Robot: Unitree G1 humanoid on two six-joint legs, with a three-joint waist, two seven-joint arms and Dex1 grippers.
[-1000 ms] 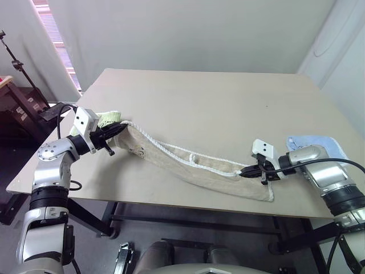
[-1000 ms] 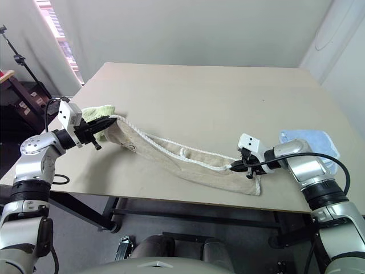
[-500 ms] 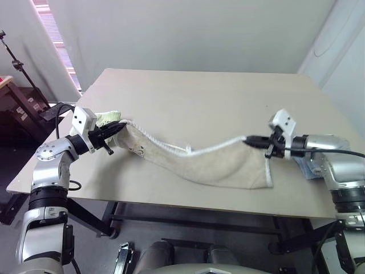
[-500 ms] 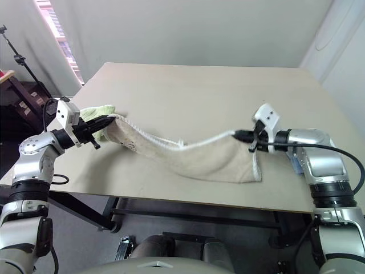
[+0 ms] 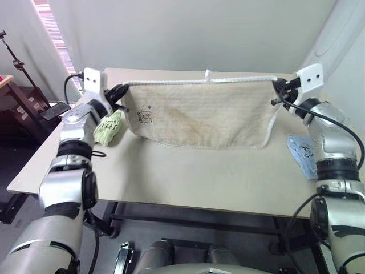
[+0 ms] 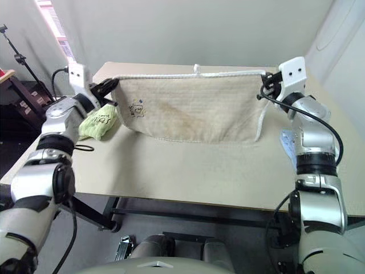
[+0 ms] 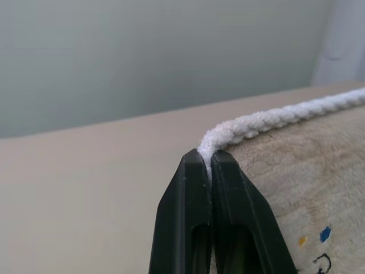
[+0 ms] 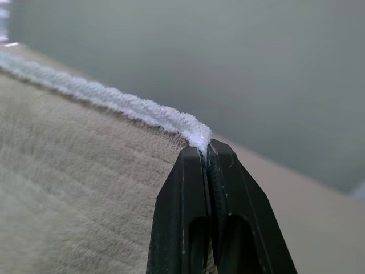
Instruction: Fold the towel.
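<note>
No readable text; dark scribbled marks on towel point(image 5: 199, 117), green cloth point(image 5: 109, 128), blue cloth point(image 5: 302, 153) stay illegible.

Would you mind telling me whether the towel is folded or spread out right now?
Spread: the towel hangs stretched between the left claw and right claw, each pinching a top corner.

The table's point(image 5: 188, 182) near half lies open below the hanging towel point(image 5: 199, 114); its left edge is blocked by a green cloth point(image 5: 109, 128), its right edge by a blue cloth point(image 5: 300, 153).
</note>
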